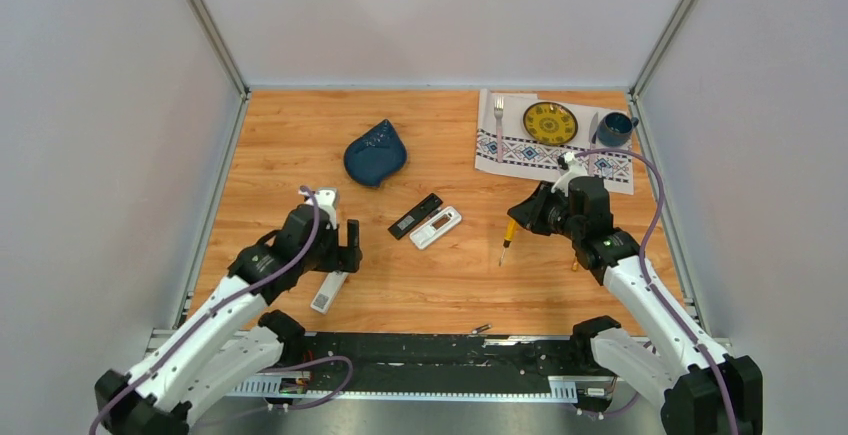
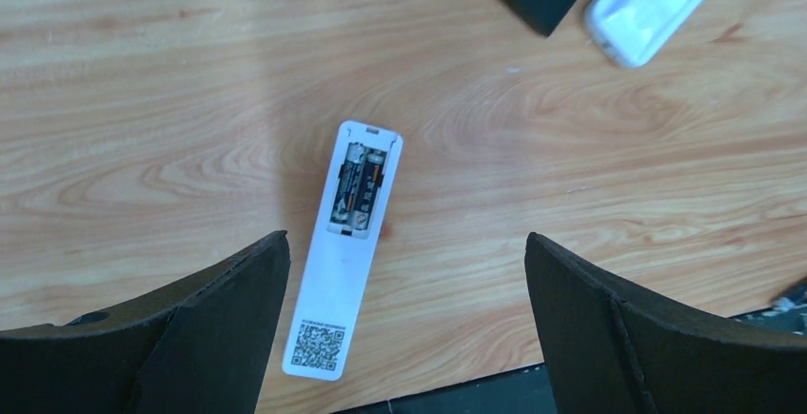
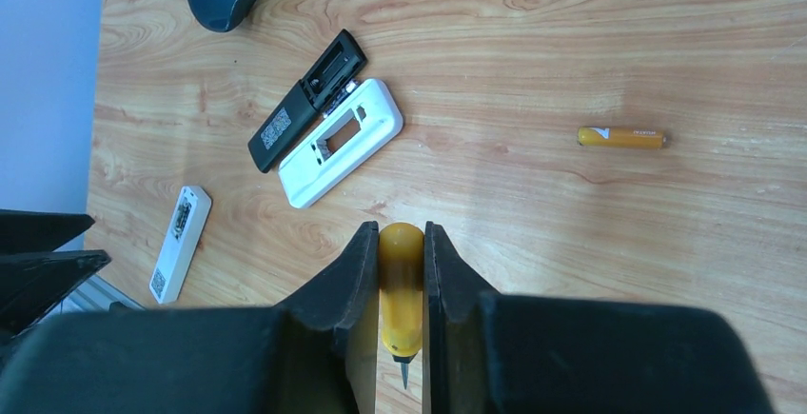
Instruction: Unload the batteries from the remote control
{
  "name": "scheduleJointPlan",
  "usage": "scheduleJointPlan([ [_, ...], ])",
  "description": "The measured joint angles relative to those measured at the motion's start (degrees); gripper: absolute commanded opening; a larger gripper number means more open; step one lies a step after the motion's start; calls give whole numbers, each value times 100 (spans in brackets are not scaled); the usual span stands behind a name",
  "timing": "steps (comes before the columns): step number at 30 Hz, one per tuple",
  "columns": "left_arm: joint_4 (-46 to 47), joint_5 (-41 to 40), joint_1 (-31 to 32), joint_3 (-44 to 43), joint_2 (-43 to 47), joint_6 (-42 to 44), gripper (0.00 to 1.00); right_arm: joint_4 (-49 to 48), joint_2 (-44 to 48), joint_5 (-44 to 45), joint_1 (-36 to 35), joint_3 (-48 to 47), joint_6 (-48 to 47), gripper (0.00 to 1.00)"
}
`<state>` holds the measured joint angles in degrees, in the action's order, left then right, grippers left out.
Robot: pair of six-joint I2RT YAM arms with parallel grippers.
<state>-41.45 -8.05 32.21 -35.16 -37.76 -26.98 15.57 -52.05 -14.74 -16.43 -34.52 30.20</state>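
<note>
Two batteries (image 2: 360,190) are seated in the open bay of the white remote (image 2: 335,290), ctr of left-wrist view, on the worktop (image 2: 171,100). The left hand (image 2: 406,240) is held above it w/ fingers wide apart. The right hand (image 3: 400,229) is clamped on the orange screwdriver (image 3: 402,285).

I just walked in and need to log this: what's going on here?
The left gripper hangs open above a white remote whose uncovered compartment holds two batteries. The right gripper is shut on an orange-handled screwdriver. One orange battery lies loose on the table. A black remote and a second white remote lie side by side, their open compartments looking empty.
</note>
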Motion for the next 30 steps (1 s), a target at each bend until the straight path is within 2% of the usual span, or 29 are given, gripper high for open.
scheduleJointPlan([
  [8, -151, 9, -4, -240, -2006, 0, 98, -2, 0, -37, 0, 9, -2, 0],
  [12, -131, 160, -9, -227, -2568, -39, 96, -4, 0, -37, 0, 74, -2, 0],
  [15, -55, 223, -9, -127, -2798, -118, 90, -2, 0, -37, 0, 125, -4, 0],
  [16, -28, 245, -9, -81, -2844, -142, 82, -4, 0, -37, 0, 140, -4, 0],
  [18, 35, 173, -11, 2, -2940, -120, 79, -4, 2, -37, 0, 160, -7, 0],
  [21, 170, 138, -46, 118, -3084, -149, 67, -4, 2, -37, 2, 188, -22, 0],
  [22, 186, 116, -48, 140, -3145, -144, 55, 0, 2, -37, 2, 188, -26, 0],
  [24, 197, 55, -70, 125, -3303, -125, 45, -2, 7, -37, 11, 188, -46, 0],
  [25, 181, 57, -83, 111, -3333, -116, 30, 0, 11, -37, 15, 190, -52, 0],
  [27, 186, 116, -83, 103, -3346, -103, 11, 0, 31, -37, 31, 190, -74, 0],
  [30, 144, 186, -74, 55, -3355, -44, 4, 7, 87, -37, 66, 190, -127, 0],
])
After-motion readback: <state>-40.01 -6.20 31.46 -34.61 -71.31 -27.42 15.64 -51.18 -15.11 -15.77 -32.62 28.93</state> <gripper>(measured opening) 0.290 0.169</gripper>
